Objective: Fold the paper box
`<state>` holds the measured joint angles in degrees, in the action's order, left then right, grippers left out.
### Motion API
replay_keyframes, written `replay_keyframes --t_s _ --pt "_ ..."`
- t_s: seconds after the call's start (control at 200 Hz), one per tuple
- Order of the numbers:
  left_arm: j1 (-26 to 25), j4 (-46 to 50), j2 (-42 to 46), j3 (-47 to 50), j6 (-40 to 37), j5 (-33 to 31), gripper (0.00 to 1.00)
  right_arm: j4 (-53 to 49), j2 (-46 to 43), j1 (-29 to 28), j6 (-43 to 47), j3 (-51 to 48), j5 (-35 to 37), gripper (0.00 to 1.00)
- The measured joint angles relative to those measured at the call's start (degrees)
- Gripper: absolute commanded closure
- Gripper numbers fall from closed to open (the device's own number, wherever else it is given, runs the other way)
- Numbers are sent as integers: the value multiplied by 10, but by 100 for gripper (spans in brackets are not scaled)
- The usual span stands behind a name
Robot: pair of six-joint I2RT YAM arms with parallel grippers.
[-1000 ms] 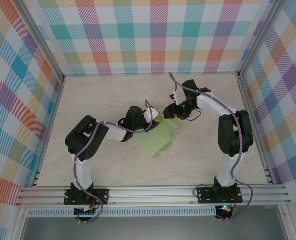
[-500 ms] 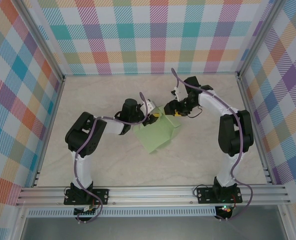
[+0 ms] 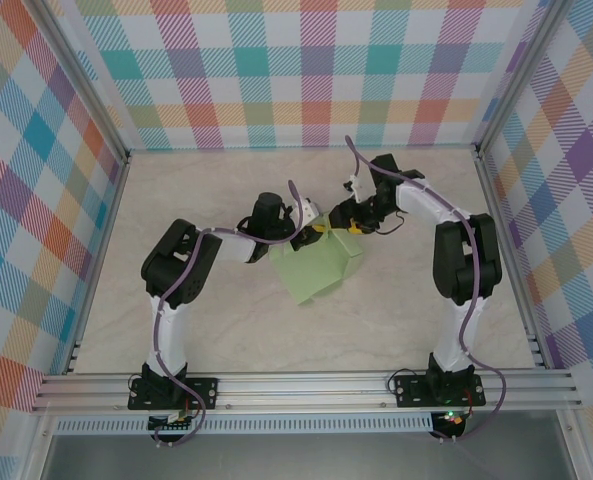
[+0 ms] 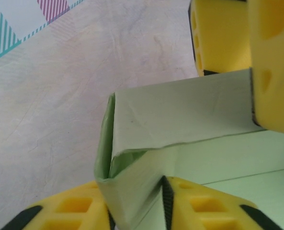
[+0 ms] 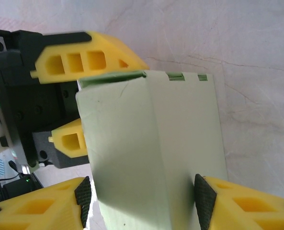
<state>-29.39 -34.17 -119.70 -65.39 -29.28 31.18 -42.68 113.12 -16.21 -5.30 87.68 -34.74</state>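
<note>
The pale green paper box [image 3: 318, 268] lies partly folded at the middle of the table. My left gripper [image 3: 309, 234] is at its far left corner. In the left wrist view it [image 4: 134, 211] is closing around a folded corner flap of the paper box [image 4: 180, 115], card between the yellow fingers [image 4: 70, 211]. My right gripper [image 3: 342, 224] meets the box's far edge from the right. In the right wrist view it [image 5: 142, 201] straddles the raised paper box [image 5: 146, 143], pads against both sides. The left gripper's fingers [image 5: 84, 62] are at the box's far end there.
The marble-patterned table [image 3: 196, 190] is ringed by checked walls and an aluminium frame rail [image 3: 306, 385] along the near edge. Both arm bases stand on that rail. Open tabletop lies to the left, right and front of the box.
My left gripper has narrowed onto the box's corner flap and shifted slightly away from the bases. The right gripper has barely moved. The box sits a little more upright at its far edge.
</note>
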Motion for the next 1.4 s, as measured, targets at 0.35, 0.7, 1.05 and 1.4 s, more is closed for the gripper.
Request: replay_keyframes --t_s 0.35,0.7,1.05,1.4 --pt "-17 -1 -8 -6 -24 -43 79 34 0 1 -42 -9 -32 41" --pt "-44 -38 -14 -2 -35 -122 92 83 -9 10 -80 -50 -20 39" --pt "-50 -82 -16 14 -36 -159 97 110 -76 33 -143 -88 -19 32" --pt "-53 -82 -16 15 -34 -177 91 136 -129 78 -183 -111 12 36"
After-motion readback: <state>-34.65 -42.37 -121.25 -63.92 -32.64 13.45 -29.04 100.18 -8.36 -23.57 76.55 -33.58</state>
